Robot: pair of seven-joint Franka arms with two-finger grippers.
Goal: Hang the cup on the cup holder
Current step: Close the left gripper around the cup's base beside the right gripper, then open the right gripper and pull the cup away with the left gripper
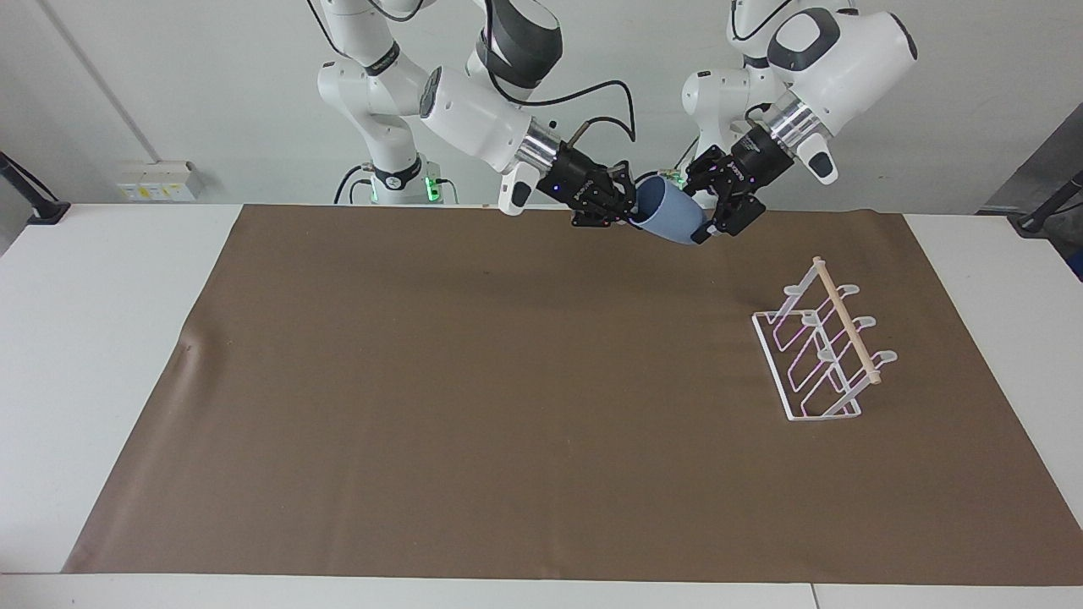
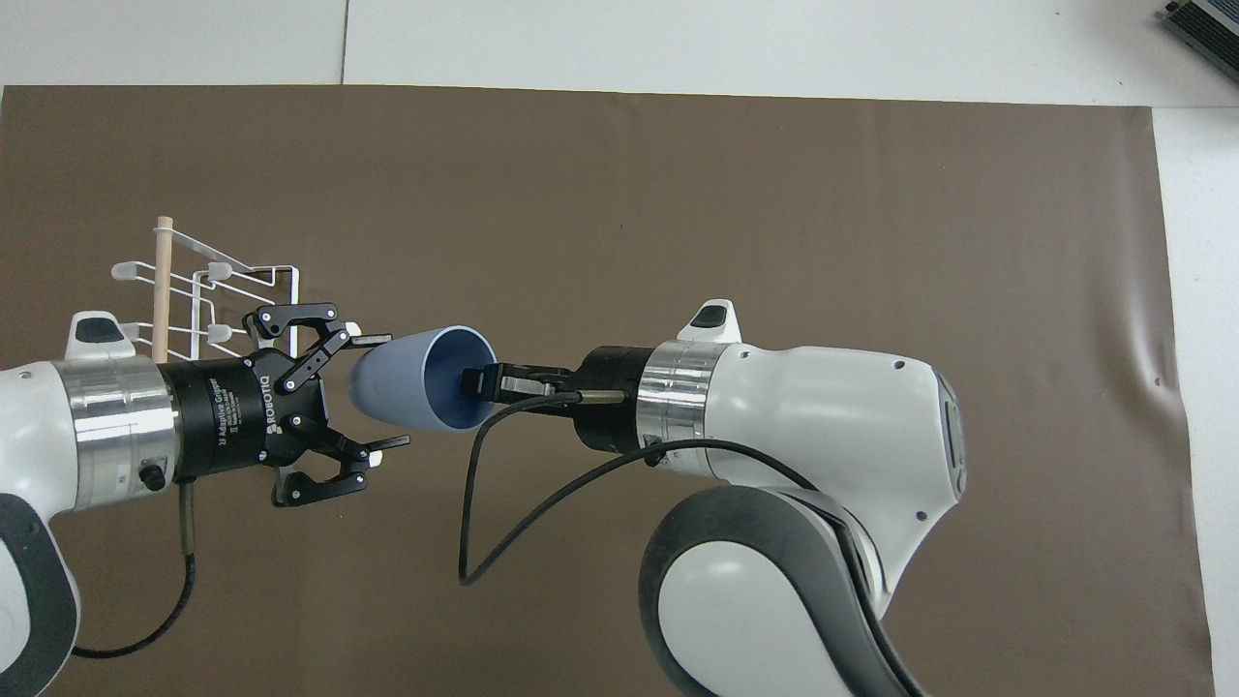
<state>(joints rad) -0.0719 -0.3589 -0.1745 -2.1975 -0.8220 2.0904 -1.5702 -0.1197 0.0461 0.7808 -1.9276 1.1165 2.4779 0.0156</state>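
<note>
The light-blue cup (image 1: 673, 216) hangs on its side in the air over the brown mat, its mouth toward the right arm; it also shows in the overhead view (image 2: 411, 389). My right gripper (image 1: 628, 216) (image 2: 481, 381) is shut on the cup's rim, one finger inside the mouth. My left gripper (image 1: 717, 218) (image 2: 379, 391) is open, its fingers (image 2: 368, 340) flanking the cup's narrow base without closing on it. The white wire cup holder (image 1: 816, 355) (image 2: 208, 286) with its wooden dowel stands on the mat toward the left arm's end, with nothing on its prongs.
A brown mat (image 1: 474, 406) covers most of the white table (image 1: 93, 321). A black cable (image 2: 474, 523) loops down from the right wrist over the mat. A dark device corner (image 2: 1205, 24) lies at the table's farthest edge, toward the right arm's end.
</note>
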